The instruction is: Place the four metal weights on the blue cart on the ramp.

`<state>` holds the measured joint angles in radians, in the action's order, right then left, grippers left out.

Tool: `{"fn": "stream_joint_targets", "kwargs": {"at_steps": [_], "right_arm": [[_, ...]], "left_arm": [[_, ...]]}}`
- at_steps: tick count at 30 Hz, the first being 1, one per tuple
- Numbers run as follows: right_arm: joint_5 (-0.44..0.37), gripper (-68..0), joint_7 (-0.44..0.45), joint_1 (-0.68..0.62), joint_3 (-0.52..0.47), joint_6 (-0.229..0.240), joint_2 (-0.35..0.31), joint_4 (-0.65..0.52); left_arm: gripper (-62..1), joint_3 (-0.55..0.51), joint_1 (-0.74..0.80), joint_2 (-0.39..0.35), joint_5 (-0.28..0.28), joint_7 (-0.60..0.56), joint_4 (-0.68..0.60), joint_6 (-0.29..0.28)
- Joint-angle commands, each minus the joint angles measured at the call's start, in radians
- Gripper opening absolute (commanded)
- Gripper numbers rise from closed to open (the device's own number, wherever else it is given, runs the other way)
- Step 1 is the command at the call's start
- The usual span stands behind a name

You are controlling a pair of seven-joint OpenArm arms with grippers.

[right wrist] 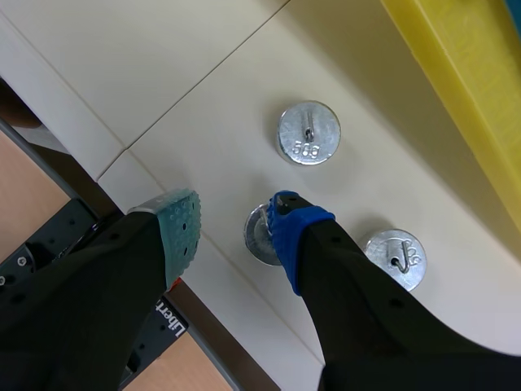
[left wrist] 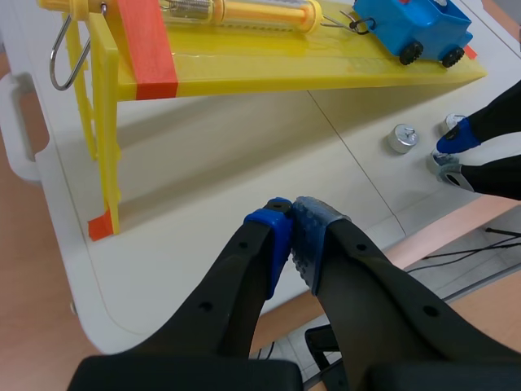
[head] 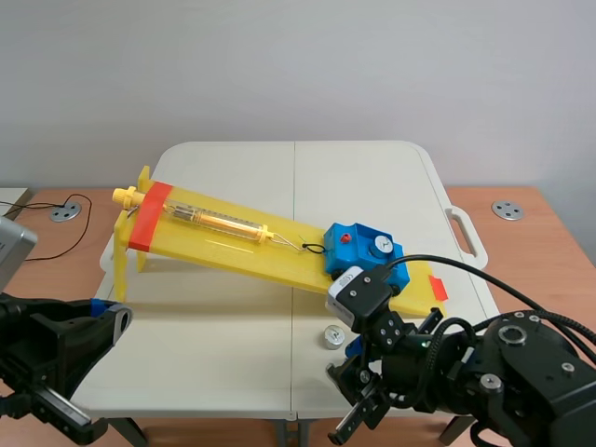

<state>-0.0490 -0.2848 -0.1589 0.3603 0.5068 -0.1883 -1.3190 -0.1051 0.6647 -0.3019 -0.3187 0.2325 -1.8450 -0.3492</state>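
Right wrist view: the right claw is spread and holds nothing, low over the desk. Between its fingers lies weight 1, against the blue-padded finger, which hides part of it. Just ahead of the claw lies weight 2. Beside the blue-padded finger, on the ramp side, lies weight 3. All three lie flat on the desk, apart from each other. A fourth cannot be identified with certainty; a pale disc on the cart, ahead of the claw, may be it. The left claw is closed on nothing, well apart from the weights.

Handling, estimated: each weight is a rigid metal disc, dense for its size, with a smooth rim likely to slip. Centre the claw on it, then clamp across the rim with the pads low to the desk. The small top hook looks too fine to pinch.
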Motion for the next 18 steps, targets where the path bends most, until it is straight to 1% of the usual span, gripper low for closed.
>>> {"fn": "stream_joint_targets", "kwargs": {"at_steps": [1, 4, 7, 12, 18], "right_arm": [[-0.025, -45.8, 0.135, 0.079, -0.002, -0.051, -0.002, -0.058], [-0.024, -45.8, 0.135, 0.079, 0.001, -0.055, -0.002, -0.053], [-0.024, -45.8, 0.143, 0.079, 0.001, -0.074, -0.002, -0.032], [-0.024, -46.3, 0.155, 0.088, 0.001, -0.073, -0.002, 0.009], [-0.024, -51.3, 0.140, 0.089, 0.001, -0.073, -0.002, 0.020]], "left_arm": [[-58.2, -0.013, -0.020, 0.005, -0.056, -0.101, -0.064, -0.021], [-58.2, -0.013, -0.020, 0.005, -0.056, -0.101, -0.064, -0.021], [-58.2, -0.013, -0.020, 0.005, -0.056, -0.101, -0.064, -0.021], [-58.2, -0.013, -0.020, 0.005, -0.056, -0.101, -0.064, -0.021], [-58.2, -0.013, -0.020, 0.005, -0.056, -0.101, -0.064, -0.021]]}}
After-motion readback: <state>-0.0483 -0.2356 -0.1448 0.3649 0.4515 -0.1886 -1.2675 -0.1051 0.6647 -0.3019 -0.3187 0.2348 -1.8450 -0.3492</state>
